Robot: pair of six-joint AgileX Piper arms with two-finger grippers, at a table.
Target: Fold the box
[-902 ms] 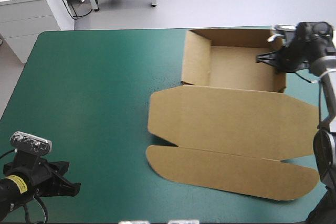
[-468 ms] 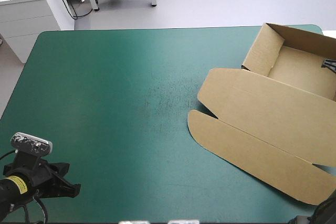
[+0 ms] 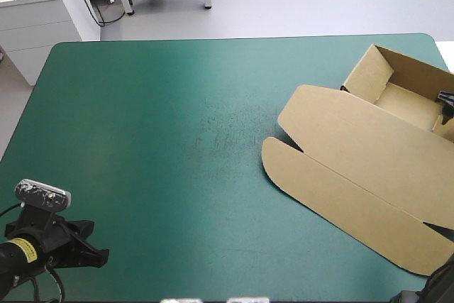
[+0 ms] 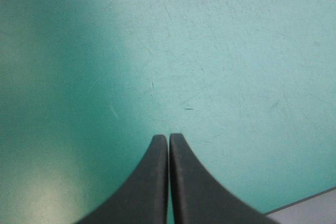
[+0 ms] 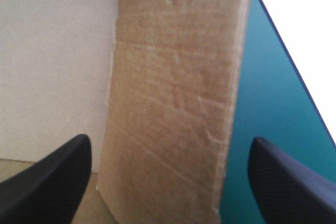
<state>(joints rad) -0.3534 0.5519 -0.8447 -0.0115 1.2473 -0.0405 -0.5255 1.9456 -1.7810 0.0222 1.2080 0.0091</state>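
The brown box (image 3: 355,154) lies at the table's right side as an open tray with its lid flat, turned at a slant. Its tray part (image 3: 408,94) points toward the far right corner. My right gripper (image 3: 447,98) shows only as a black tip at the tray's right wall. In the right wrist view this gripper (image 5: 169,142) is open, and the upright brown wall (image 5: 173,103) stands between its spread fingers (image 5: 58,177) without touching them. My left gripper (image 3: 96,253) rests at the near left corner, far from the box. Its fingers (image 4: 168,145) are shut over bare teal-green cover.
The table's right edge (image 5: 286,61) runs close beside the box wall. A wide stretch of teal-green cover (image 3: 156,140) spreads left of the box. A white cabinet (image 3: 39,15) stands beyond the far left corner.
The box has slid to the right and turned, its tray now at the table's right edge. The right gripper has opened off the tray wall it held. The left arm has not moved.
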